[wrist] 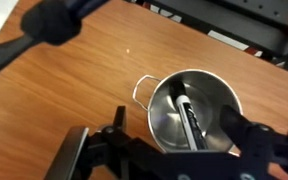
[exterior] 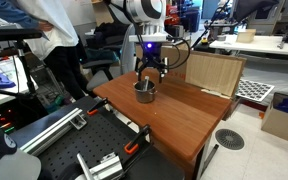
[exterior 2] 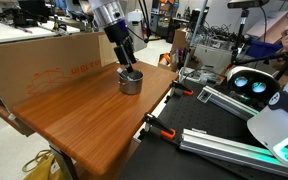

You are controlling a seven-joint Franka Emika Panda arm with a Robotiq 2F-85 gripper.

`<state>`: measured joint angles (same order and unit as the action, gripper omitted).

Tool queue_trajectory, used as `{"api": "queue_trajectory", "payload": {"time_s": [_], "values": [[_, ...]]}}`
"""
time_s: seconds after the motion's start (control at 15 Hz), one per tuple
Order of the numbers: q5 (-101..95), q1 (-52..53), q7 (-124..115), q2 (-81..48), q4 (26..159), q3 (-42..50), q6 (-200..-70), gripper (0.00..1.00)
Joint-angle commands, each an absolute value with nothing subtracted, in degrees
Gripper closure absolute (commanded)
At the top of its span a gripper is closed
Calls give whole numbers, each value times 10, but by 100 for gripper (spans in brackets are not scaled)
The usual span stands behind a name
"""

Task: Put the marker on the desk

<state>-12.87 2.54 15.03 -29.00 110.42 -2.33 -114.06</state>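
My pincer [exterior: 147, 76] hangs spread and empty over the metal cup [wrist: 164, 112], where the marker [wrist: 190, 119] lies, apparently leaning against the wall. A skewed pinch could catch the rim and drag the cup across the desk [exterior 2: 84, 122].

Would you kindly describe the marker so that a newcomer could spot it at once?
On the reddish-brown wooden desk stands one small round metal cup, directly beneath the gripper. The marker lies inside that cup: a slim white-and-black stick, standing out against the cup's shiny inner wall.
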Motion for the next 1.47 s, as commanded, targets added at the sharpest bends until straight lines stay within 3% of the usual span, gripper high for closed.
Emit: {"api": "queue_trajectory", "payload": {"time_s": [0.0, 0.93, 1.07, 1.4], "values": [[-153, 34, 133, -304, 1103, -24, -1168, 0], [-181, 61, 86, -294, 1130, -25, -1201, 0], [-179, 58, 91, -292, 1131, -26, -1203, 26], [-184, 55, 94, -285, 1133, -23, -1212, 63]]}}
